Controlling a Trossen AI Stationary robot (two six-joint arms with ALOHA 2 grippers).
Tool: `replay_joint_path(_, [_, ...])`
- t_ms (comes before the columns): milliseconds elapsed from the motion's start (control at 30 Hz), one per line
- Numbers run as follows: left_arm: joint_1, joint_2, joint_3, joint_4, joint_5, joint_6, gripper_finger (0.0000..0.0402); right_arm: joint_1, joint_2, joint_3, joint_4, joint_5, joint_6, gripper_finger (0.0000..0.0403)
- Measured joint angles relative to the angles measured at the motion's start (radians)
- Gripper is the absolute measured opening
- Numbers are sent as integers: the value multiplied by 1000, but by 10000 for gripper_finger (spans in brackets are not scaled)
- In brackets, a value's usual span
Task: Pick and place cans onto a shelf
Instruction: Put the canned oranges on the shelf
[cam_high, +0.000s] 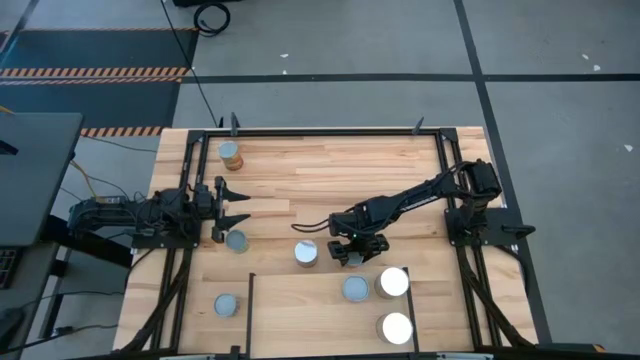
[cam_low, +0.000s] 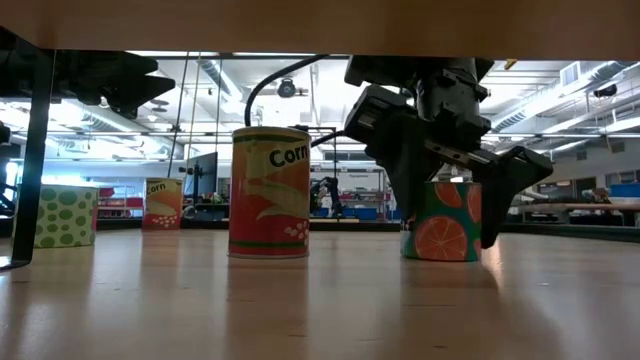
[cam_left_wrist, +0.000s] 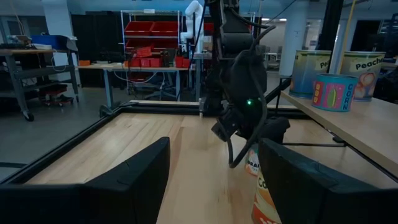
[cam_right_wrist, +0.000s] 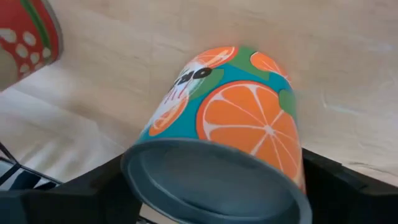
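Right gripper (cam_high: 352, 250), fingers spread around the upright orange-printed can (cam_low: 441, 222) on the wooden table (cam_high: 330, 165); corn can (cam_low: 269, 192) just beside. Left gripper (cam_high: 232, 210) open, empty.

You can read "Corn" on the red-and-yellow can (cam_low: 269, 192), "Peach" on the yellow can (cam_left_wrist: 362, 73), and "CORN" sideways on the pink-and-blue tin (cam_left_wrist: 333, 92).

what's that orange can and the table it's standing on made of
Orange can: looks like metal with a dull grey lid and a glossy printed wrapper of orange slices on teal; whether that wrapper is paper or print can't be told. Table: light wood in jointed strips, with a smooth, slightly shiny finish.
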Motion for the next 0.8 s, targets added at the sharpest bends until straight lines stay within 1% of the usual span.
replay_joint_path(67, [0, 0, 0, 0, 0, 0, 249, 3, -1, 0, 0, 6, -5, 325])
replay_joint_path(167, [0, 0, 0, 0, 0, 0, 249, 4, -1, 1, 0, 5, -23, 323])
replay_joint_path(400, [0, 0, 0, 0, 0, 0, 249, -9, 0, 0, 0, 14, -9, 358])
replay_joint_path(533, [0, 0, 0, 0, 0, 0, 249, -10, 1, -1, 5, 73, 36, 367])
replay_joint_path(667, [0, 0, 0, 0, 0, 0, 249, -7, 1, -1, 7, 86, 54, 351])
replay_joint_path(800, [0, 0, 0, 0, 0, 0, 249, -7, -13, -1, -1, 106, 54, 315])
